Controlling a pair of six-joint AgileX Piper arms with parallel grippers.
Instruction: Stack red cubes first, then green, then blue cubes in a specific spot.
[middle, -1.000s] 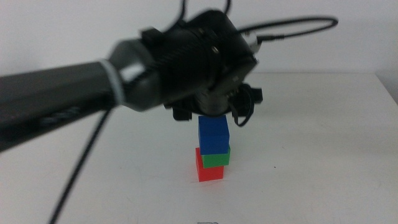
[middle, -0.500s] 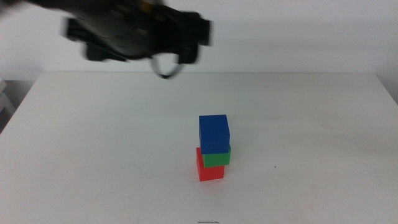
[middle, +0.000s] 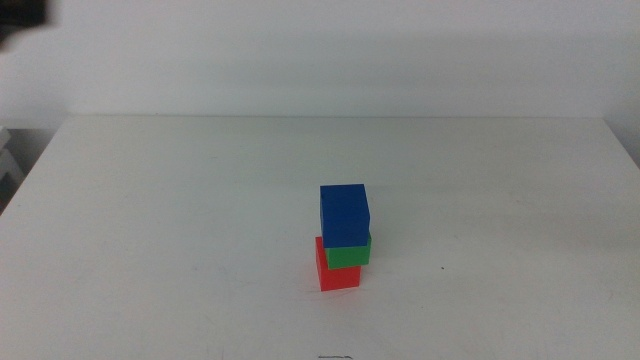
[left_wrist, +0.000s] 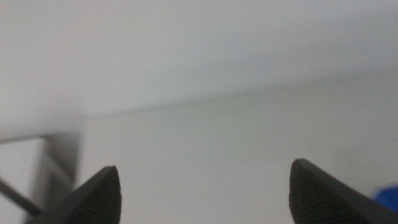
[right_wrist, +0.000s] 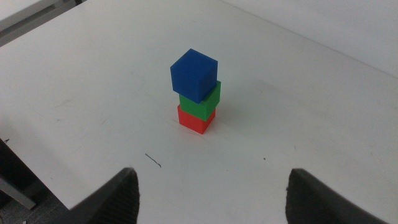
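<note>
Currently red cube (middle: 338, 271) sits on the counter (middle: 150, 230), green cube (middle: 347, 253) on it, blue cube (middle: 344, 215) on top, slightly offset. Stack is mid-counter, well clear of every edge. Left end effector (left_wrist: 202, 186) and right end effector (right_wrist: 211, 186) both spread apart, holding nothing, away from the stack.

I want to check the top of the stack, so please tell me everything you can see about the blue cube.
The blue cube is a small, plain, matte deep-blue block with sharp edges. It sits upright on top of the green cube, which rests on the red cube. It is turned slightly and overhangs the green cube a little, so the stack is not perfectly aligned. Only the green cube touches it; no tool holds it.
</note>
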